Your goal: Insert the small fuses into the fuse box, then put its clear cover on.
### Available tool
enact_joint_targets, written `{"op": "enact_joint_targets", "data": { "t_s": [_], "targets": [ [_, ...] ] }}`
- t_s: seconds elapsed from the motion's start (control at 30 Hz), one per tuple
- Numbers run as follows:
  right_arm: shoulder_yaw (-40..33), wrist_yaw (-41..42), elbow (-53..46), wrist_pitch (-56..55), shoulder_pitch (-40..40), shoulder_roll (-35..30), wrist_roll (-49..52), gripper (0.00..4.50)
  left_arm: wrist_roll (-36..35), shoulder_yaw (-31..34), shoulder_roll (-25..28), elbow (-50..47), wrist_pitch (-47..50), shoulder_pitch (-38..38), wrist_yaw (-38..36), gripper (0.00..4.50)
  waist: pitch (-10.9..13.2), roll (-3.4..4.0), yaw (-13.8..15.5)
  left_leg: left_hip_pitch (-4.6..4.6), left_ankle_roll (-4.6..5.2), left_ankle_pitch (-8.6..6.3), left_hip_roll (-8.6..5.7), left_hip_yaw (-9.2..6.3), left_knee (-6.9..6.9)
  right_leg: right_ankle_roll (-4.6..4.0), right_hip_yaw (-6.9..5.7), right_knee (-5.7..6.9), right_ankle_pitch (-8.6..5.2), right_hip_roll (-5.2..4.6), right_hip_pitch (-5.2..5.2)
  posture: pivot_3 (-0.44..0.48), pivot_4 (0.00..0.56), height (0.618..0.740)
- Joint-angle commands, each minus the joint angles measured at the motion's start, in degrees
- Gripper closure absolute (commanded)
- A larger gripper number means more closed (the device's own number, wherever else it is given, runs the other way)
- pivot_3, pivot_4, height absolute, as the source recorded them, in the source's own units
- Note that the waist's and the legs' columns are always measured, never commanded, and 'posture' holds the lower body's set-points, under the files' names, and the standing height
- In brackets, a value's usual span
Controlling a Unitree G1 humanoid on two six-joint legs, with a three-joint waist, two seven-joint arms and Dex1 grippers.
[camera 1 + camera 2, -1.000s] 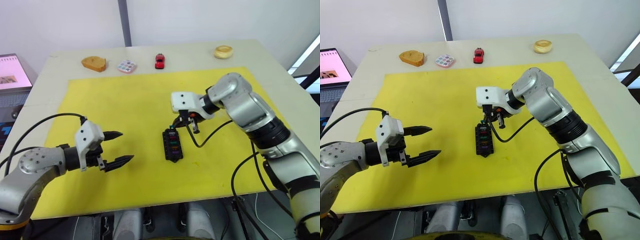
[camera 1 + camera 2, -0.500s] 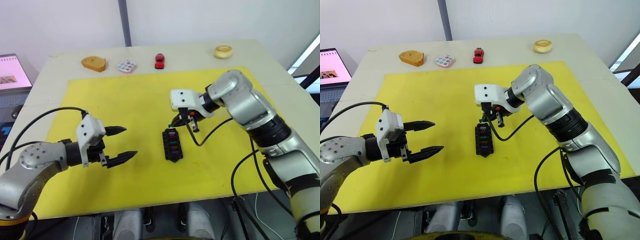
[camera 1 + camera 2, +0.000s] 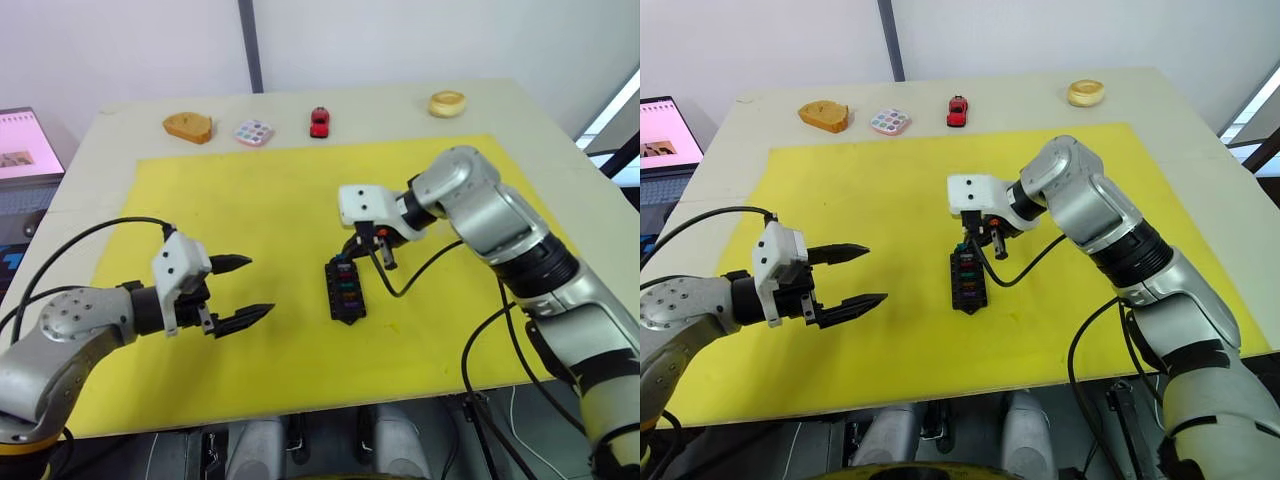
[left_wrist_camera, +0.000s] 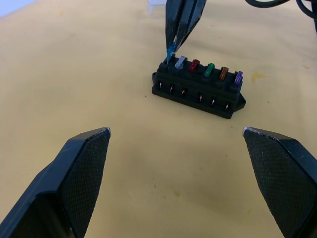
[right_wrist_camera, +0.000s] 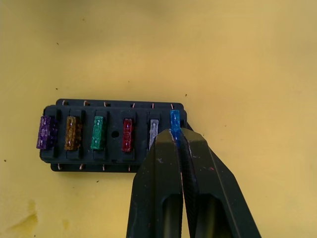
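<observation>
The yellow mat (image 3: pixel 250 200) is lying under both my arms, covering most of the pale table (image 3: pixel 560 140). My left claw (image 3: pixel 236 292) is hanging released over the mat, its two black fingers (image 4: pixel 81 168) spread wide, with the fuse box well off to its right. My right claw (image 5: pixel 174 133) is standing clenched on a blue fuse (image 5: pixel 174 119), pinching it between the fingertips right at the end slot of the black fuse box (image 4: pixel 198 89). The box is sitting directly below this claw's tips. Running away from the claw along the box's row, I am seeing a grey fuse (image 5: pixel 153 133), a red fuse (image 5: pixel 127 134), a green fuse (image 5: pixel 97 133), an orange fuse (image 5: pixel 72 133) and a purple fuse (image 5: pixel 45 133) seated in their slots. Far beyond both claws, near the table's back edge, a red toy car (image 3: pixel 319 121) and a squarish dotted tray (image 3: pixel 254 132) are resting.
</observation>
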Motion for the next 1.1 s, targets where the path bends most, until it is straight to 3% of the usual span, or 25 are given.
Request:
{"op": "enact_joint_targets", "data": {
  "t_s": [0.03,1.1],
  "targets": [
    [-0.3,-0.6,0.3,-0.8,-0.3,0.3,-0.5,4.50,-0.6,1.2,0.7,-2.0,-0.4,-0.1,0.2,0.02,0.0,0.00,0.0,0.00,0.00,0.00,0.00,0.00,0.00,0.00,0.00,0.00,0.00,0.00,0.00,0.000,0.150,0.740],
    [-1.4,-0.9,4.0,-2.3,-3.1,0.2,0.1,4.50,1.3,-0.1,0.0,-1.3,-1.9,0.3,-0.2,0.02,0.0,0.00,0.0,0.00,0.00,0.00,0.00,0.00,-0.01,-0.01,0.00,0.00,0.00,0.00,-0.01,0.000,0.150,0.740]
  ]
}}
